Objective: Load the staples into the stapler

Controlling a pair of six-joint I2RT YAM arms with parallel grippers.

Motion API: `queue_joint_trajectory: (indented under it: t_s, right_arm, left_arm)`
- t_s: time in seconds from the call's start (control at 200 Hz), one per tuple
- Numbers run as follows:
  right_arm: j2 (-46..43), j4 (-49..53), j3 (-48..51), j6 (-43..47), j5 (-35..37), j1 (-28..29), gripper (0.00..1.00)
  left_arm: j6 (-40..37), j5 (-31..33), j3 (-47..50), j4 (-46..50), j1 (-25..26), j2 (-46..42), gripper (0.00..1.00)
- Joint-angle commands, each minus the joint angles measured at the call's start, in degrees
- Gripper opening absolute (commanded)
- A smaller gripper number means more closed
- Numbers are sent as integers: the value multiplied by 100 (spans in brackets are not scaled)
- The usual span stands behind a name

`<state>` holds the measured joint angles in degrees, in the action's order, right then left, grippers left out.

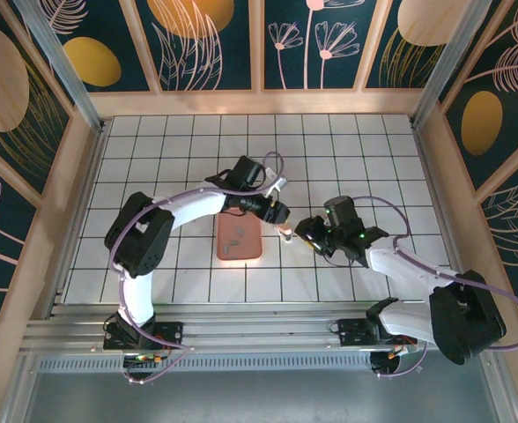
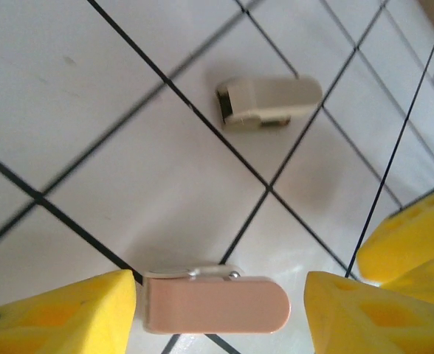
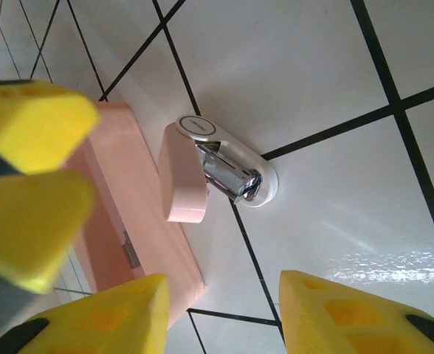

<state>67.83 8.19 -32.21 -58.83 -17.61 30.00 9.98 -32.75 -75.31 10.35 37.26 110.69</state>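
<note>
looking over a white tiled surface (image 1: 153,150) boxed in by wooden framing (image 1: 259,101) and dark panels (image 1: 215,44) painted with leaves and gold ovals. finding a pink tray (image 1: 252,254) sitting near the middle, with the stapler (image 3: 184,184) just beside its right wall. seeing the stapler lying open on the tiles, pink top swung away from the white base and a shiny metal channel showing between them. spotting what looks like the staples (image 3: 131,251), a few small grey strips lying spread about inside the tray. holding the left hand (image 2: 221,310) wide around the stapler, one finger seeming to touch its end, the other just clear of it. holding the right hand (image 3: 224,313) spread with nothing between its fingers, hovering near the stapler on the side opposite the left hand. hemming the stapler in from both sides, the tray closing off a third. noticing a small beige piece (image 2: 269,103) with one open end, lying apart on a tile beyond the left hand. making out faint print on the stapler's round white end, too small for reading.
</note>
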Motion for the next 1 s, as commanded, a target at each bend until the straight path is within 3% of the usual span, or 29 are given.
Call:
queue_joint_trajectory:
  t_s: [0.0, 0.24, 0.601, 0.821, 0.996]
  right_arm:
    - [220, -94, -338, -120, -118, 19, 46]
    - [940, -230, -744, 20, -322, -2, 50]
    - [1684, -260, -732, 87, -409, -33, 46]
    - [2052, -137, -505, 122, -283, -38, 35]
    - [2139, -41, -181, 111, -91, -25, 33]
  left_arm:
    - [710, 164, 162, -630, -299, -557, 66]
    - [726, 89, 245, -697, -644, -974, 67]
    - [641, -70, 311, -683, -811, -1070, 67]
    - [615, -9, 380, -683, -923, -1194, 67]
    - [715, 98, 580, -777, -975, -1336, 67]
